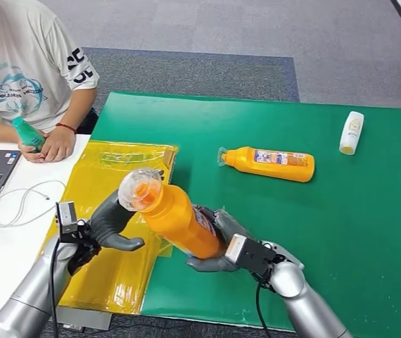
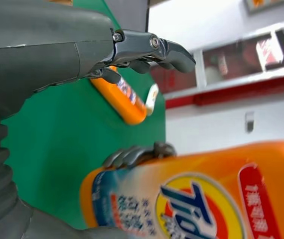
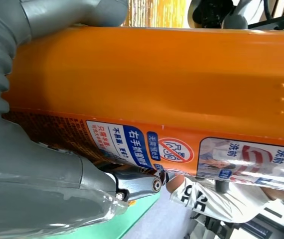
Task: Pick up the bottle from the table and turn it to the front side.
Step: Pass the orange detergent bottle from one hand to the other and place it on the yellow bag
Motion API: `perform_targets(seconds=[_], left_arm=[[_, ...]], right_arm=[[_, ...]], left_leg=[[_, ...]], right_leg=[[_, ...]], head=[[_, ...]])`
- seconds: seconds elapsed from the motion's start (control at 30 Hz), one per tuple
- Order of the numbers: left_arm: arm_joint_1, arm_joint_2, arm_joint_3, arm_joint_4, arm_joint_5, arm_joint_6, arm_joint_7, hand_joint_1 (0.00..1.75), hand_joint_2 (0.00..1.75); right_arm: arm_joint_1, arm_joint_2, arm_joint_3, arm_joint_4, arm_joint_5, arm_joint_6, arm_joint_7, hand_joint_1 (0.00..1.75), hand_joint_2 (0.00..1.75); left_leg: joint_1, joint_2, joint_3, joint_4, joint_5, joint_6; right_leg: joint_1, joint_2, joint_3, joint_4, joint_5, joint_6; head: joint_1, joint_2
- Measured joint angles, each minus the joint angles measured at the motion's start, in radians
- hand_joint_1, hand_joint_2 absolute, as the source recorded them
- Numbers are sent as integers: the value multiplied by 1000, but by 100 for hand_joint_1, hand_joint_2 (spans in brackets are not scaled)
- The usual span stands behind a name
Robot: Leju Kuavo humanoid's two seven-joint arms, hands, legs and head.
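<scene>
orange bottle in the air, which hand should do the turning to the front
Probably right: the right hand grips the lifted orange bottle around its body, while the left hand sits open beside the cap end.

So the right hand is gripping an orange detergent bottle up off the green mat, clear cap tilted toward the left hand, whose fingers sit spread just beside the cap. A second orange bottle lies farther back, a small white bottle far right. A person at far left holds a teal bottle.
</scene>
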Motion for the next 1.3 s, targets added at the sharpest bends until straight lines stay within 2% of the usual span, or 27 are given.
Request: perform_targets(seconds=[0.2,0.37,0.47,0.7,0.97,1.3], left_arm=[[-44,70,-76,15,25,-28,-3,0,175],[-50,94,-110,16,40,2,6,0,175],[-48,95,-116,14,51,25,22,0,175],[-36,78,-120,5,57,66,35,0,175],[-17,50,-102,-17,58,85,29,0,175],[-9,-22,-46,-37,58,87,8,0,175]], right_arm=[[-29,12,19,22,55,-65,3,175,175],[-34,33,35,25,245,-224,55,175,175],[-31,48,41,25,329,-284,87,175,175],[-5,79,42,26,434,-323,109,175,175],[8,94,40,26,471,-323,123,175,175],[15,116,39,27,483,-313,160,175,175]], left_leg=[[0,0,0,0,0,0],[0,0,0,0,0,0],[0,0,0,0,0,0],[0,0,0,0,0,0],[0,0,0,0,0,0],[0,0,0,0,0,0]], right_leg=[[0,0,0,0,0,0],[0,0,0,0,0,0],[0,0,0,0,0,0],[0,0,-1,0,0,-1],[0,0,-1,0,0,0],[0,0,-1,0,0,0]], head=[[0,0],[0,0],[0,0],[0,0],[0,0],[0,0]])
